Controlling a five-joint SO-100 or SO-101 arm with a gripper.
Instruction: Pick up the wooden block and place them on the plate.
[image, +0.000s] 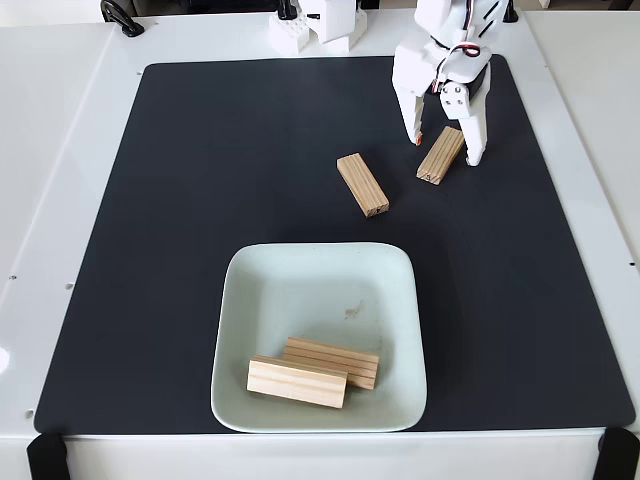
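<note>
The pincer (447, 150) stood open astride the upper end of one wooden block (440, 156), gripping nothing; the block's long axis ran diagonally, the plate (232, 300) lying well below-left.

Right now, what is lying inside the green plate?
Inside the plate lie two wooden blocks, side by side and touching. The nearer one may cover part of the other's edge.

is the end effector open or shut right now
Open: in the fixed view the end effector has its fingers spread, straddling a wooden block on the mat.
</note>
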